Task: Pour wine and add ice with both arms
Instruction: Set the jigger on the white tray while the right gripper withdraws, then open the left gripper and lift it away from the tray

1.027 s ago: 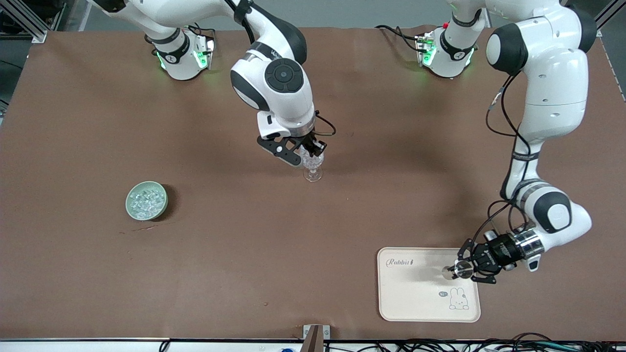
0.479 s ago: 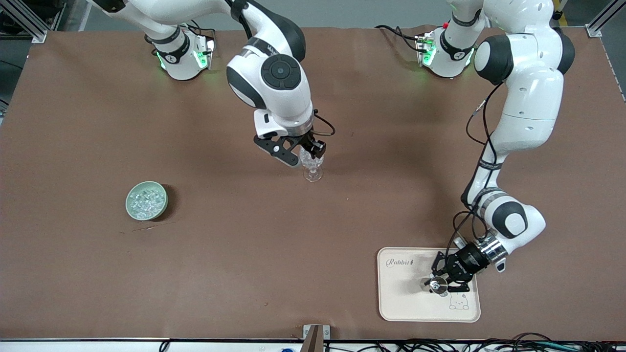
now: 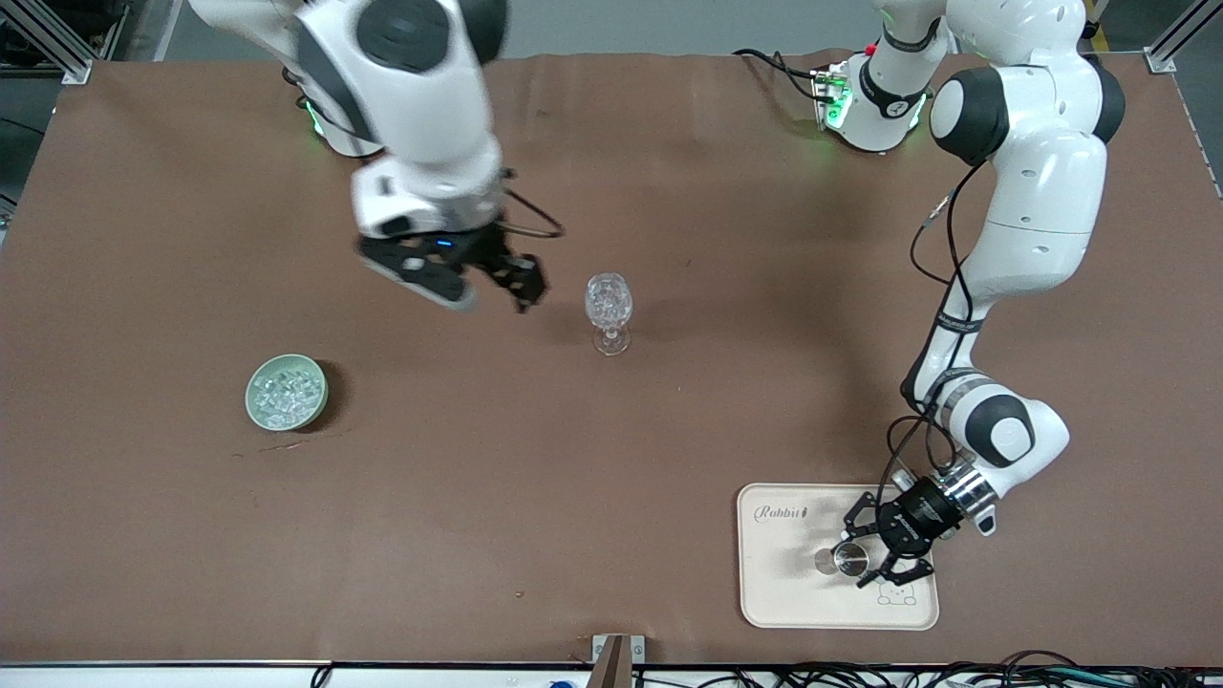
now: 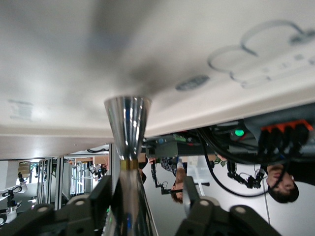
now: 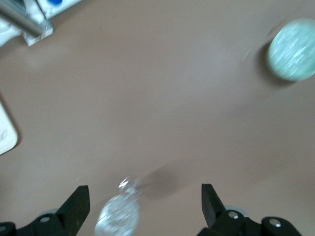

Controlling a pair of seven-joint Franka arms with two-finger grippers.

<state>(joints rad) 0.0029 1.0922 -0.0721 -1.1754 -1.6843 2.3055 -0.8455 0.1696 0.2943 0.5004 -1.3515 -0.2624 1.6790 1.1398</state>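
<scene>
Right tool (image 3: 497,287) hangs open over bare desk (image 3: 611,459) between stemmed glass (image 3: 609,311) and the bowl (image 3: 287,392) holding ice (image 3: 284,394), rising and drawing away from the glass; left tool (image 3: 884,559), fingers spread, straddles the steel cup (image 3: 850,560) set on the tray (image 3: 793,602).

table cover (image 3: 669,430): matt brown | cup (image 3: 848,560): polished metal | stemmed glass (image 3: 609,308): clear cut glass

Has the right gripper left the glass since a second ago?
Yes. The right gripper has drawn off the glass, open, toward the bowl.
</scene>
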